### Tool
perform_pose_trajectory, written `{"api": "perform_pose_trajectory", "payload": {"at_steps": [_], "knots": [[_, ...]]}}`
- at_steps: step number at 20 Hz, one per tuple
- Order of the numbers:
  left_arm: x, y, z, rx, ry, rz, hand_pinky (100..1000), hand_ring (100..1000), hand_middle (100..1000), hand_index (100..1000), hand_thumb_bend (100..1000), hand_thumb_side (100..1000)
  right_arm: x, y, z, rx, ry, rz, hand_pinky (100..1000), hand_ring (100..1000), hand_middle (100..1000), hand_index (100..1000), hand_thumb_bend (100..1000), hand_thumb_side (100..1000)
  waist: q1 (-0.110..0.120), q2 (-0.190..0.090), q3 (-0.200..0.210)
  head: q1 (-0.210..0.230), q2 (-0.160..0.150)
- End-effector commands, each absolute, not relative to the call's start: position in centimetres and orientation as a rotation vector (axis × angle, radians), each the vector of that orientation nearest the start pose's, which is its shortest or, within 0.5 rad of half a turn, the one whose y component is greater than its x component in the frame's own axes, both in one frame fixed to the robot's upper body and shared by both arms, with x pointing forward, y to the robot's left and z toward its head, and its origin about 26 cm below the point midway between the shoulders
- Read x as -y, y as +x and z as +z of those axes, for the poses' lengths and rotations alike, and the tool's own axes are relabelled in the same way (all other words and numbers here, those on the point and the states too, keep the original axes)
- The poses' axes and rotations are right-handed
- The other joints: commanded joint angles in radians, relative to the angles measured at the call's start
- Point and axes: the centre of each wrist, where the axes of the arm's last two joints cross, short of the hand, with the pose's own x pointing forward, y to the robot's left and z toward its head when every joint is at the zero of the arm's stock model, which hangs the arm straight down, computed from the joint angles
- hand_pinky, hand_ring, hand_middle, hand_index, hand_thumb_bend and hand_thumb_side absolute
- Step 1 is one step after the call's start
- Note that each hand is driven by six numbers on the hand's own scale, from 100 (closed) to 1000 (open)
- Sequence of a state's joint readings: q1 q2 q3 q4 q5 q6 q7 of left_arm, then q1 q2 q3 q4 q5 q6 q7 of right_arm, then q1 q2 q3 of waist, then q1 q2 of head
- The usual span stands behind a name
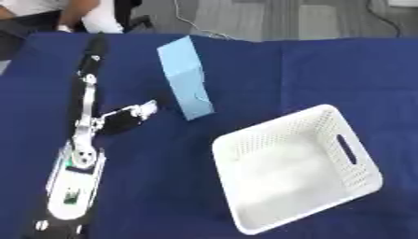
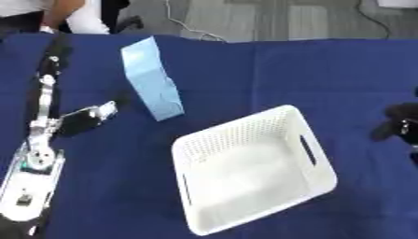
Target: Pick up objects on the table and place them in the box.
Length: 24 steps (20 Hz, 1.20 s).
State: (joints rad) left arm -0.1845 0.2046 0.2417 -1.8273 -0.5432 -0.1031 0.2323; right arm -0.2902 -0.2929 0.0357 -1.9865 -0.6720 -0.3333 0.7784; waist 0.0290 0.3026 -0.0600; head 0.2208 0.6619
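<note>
A tall light-blue cardboard carton [image 1: 186, 79] stands on the dark blue cloth-covered table [image 1: 326, 70], toward the far edge and left of the middle, leaning a little as the head camera sees it. It is the only loose item in view, so it is most likely the thing to be picked up. A white perforated plastic box [image 1: 359, 179] with slot handles sits nearer the front edge, right of centre, turned at an angle to the table's sides; its inside looks empty, which suggests the task is at its start.

The robot's left hand [image 1: 127, 116] hangs just beside the carton's lower left side, apart from it, a strip of cloth showing between them. Its fingers look fairly straight and hold nothing, though the detail is soft. The long left arm runs along the table's left side, placed to come at the carton from the flank, which would suit a side grasp on an upright, narrow item.

The right hand [image 2: 400, 125] shows only in the right eye view as a dark shape at the right edge, well apart from the box; whether its fingers are open or curled I cannot tell.

Bare cloth lies between carton and box, giving an unobstructed path toward the box's far-left corner. The risk, I judge, is tipping the carton on contact, since it stands tall on a small base.
</note>
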Motion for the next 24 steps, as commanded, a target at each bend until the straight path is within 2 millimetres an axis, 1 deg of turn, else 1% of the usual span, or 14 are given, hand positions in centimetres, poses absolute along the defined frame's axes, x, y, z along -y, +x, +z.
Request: {"api": "perform_pose_trajectory", "payload": {"at_steps": [1, 4, 5, 6, 8, 10, 17, 20, 24], "knots": [[-32.3, 30.5, 12.4, 2.027, 0.924, -0.12, 850, 895, 979, 1000, 780, 547, 25.0, 29.9, 19.6, -2.899, -1.077, -1.233, 719, 839, 894, 904, 100, 786, 0.0, -0.018, -0.002, -0.004, -0.01], [-31.8, 30.9, 11.6, 2.016, 0.777, -0.036, 824, 876, 961, 1000, 783, 575, 24.9, 29.9, 19.6, -2.896, -1.079, -1.232, 719, 840, 894, 902, 100, 784, 0.0, -0.015, -0.004, -0.002, -0.009], [-31.7, 30.9, 11.5, 2.016, 0.737, -0.014, 820, 873, 955, 1000, 805, 549, 24.9, 29.9, 19.6, -2.896, -1.079, -1.232, 719, 840, 894, 902, 100, 781, 0.0, -0.015, -0.004, -0.002, -0.009], [-31.5, 31.0, 11.3, 2.016, 0.692, 0.011, 804, 862, 944, 1000, 801, 597, 24.9, 29.9, 19.6, -2.895, -1.079, -1.233, 719, 840, 894, 901, 100, 784, 0.0, -0.014, -0.005, -0.001, -0.008], [-31.3, 31.2, 11.1, 2.016, 0.606, 0.065, 787, 853, 935, 1000, 810, 600, 24.8, 29.9, 19.7, -2.893, -1.08, -1.232, 719, 840, 894, 899, 100, 784, -0.001, -0.013, -0.007, 0.0, -0.008], [-31.3, 31.3, 10.9, 2.016, 0.561, 0.095, 782, 848, 930, 1000, 813, 599, 24.8, 29.9, 19.7, -2.891, -1.082, -1.231, 719, 839, 893, 897, 100, 784, -0.001, -0.013, -0.008, 0.0, -0.009], [-31.6, 31.6, 10.3, 2.008, 0.535, 0.086, 773, 838, 918, 1000, 808, 595, 24.7, 30.0, 19.8, -2.887, -1.084, -1.226, 718, 838, 891, 891, 100, 784, -0.002, -0.012, -0.011, -0.001, -0.014], [-31.7, 31.8, 10.2, 2.008, 0.551, 0.05, 767, 834, 912, 1000, 802, 570, 24.6, 30.0, 19.9, -2.881, -1.09, -1.222, 716, 835, 889, 885, 100, 785, -0.001, -0.012, -0.016, -0.002, -0.015], [-32.0, 32.2, 9.8, 1.998, 0.578, -0.012, 761, 827, 882, 1000, 802, 559, 24.5, 30.1, 20.0, -2.873, -1.102, -1.215, 715, 833, 886, 880, 100, 785, 0.002, -0.012, -0.025, -0.001, -0.017]]}}
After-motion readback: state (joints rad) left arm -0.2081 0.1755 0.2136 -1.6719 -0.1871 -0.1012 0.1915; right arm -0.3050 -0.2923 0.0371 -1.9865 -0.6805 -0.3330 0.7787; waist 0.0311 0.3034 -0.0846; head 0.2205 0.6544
